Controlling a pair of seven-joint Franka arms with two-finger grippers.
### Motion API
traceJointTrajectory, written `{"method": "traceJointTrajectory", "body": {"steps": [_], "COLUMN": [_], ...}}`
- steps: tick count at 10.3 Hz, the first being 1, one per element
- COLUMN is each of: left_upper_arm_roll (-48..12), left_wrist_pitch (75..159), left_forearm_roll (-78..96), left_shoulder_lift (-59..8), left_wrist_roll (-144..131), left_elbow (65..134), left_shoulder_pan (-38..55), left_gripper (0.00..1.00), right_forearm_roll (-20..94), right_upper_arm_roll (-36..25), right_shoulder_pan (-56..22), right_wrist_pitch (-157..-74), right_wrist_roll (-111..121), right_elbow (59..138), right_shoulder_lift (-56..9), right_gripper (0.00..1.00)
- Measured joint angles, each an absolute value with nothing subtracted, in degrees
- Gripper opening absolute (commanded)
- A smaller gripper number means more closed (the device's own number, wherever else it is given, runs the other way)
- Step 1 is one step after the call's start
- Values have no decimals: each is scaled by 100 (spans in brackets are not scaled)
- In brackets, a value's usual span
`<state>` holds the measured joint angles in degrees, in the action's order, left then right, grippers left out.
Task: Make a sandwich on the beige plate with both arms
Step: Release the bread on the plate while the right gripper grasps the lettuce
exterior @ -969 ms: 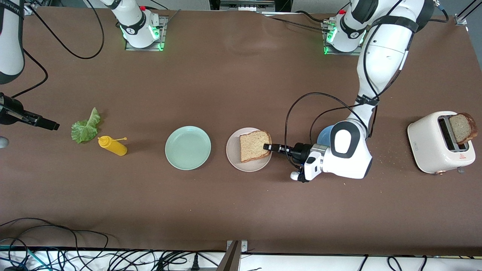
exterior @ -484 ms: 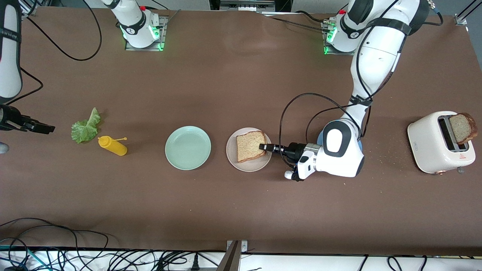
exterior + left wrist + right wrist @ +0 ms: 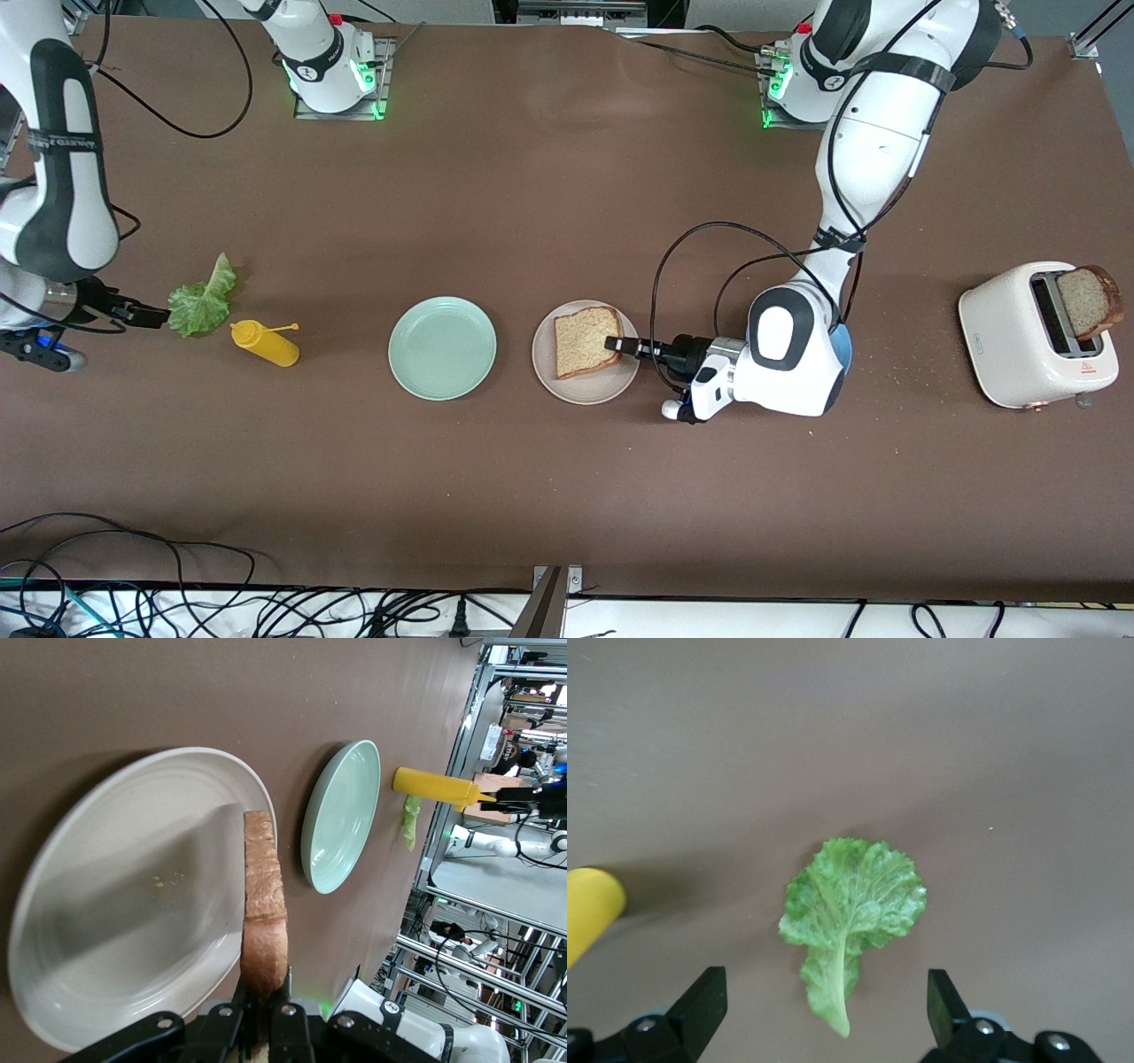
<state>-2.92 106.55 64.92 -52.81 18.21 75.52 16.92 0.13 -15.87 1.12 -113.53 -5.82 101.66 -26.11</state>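
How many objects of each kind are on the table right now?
Bread slices: 2, one held over the beige plate, one in the toaster
Plates: 3, beige, mint-green plate, blue plate
Lettuce leaf: 1
Yellow squeeze bottle: 1
Toaster: 1
Total: 8

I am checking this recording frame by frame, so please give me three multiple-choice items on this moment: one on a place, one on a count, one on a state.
1. Where is the second bread slice?
A. On the mint-green plate
B. In the toaster
C. Beside the yellow bottle

2. How many plates show in the front view?
A. Two
B. Three
C. Four

3. How is the left gripper?
A. Shut on the bread slice over the beige plate
B. Open above bare table
C. Shut on the lettuce

Answers:
1 B, the slice stands out of the toaster's slot.
2 B, the mint-green plate, the beige plate and a blue plate largely hidden under the left arm.
3 A, the left wrist view shows its fingers clamping the slice's edge; the open right gripper is at the lettuce leaf.
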Motion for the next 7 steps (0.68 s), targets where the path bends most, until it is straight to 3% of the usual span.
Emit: {"method": "traceJointTrajectory", "body": {"steps": [4, 5, 6, 7], "left_upper_arm_roll": [-286, -284, -284, -284], "left_wrist_pitch": [10715, 10720, 10723, 10723], "left_forearm_roll": [6528, 6528, 6528, 6528], "left_shoulder_lift": [-5344, -5358, -5371, -5384], "left_wrist_roll": [1821, 1821, 1821, 1821], "left_elbow": [7552, 7552, 7552, 7552], "left_shoulder_pan": [1764, 1763, 1765, 1766], "left_gripper": [0, 9, 58, 84], "right_forearm_roll": [18, 34, 95, 181], "right_upper_arm_roll": [-1584, -1581, -1580, -1580], "right_shoulder_pan": [196, 196, 196, 196], "right_wrist_pitch": [-11469, -11468, -11466, -11464], "right_wrist_roll": [-583, -594, -602, -602], "right_elbow": [10326, 10335, 10342, 10347], "right_shoulder_lift": [-3098, -3179, -3243, -3286], "right_gripper": [100, 100, 100, 100]}}
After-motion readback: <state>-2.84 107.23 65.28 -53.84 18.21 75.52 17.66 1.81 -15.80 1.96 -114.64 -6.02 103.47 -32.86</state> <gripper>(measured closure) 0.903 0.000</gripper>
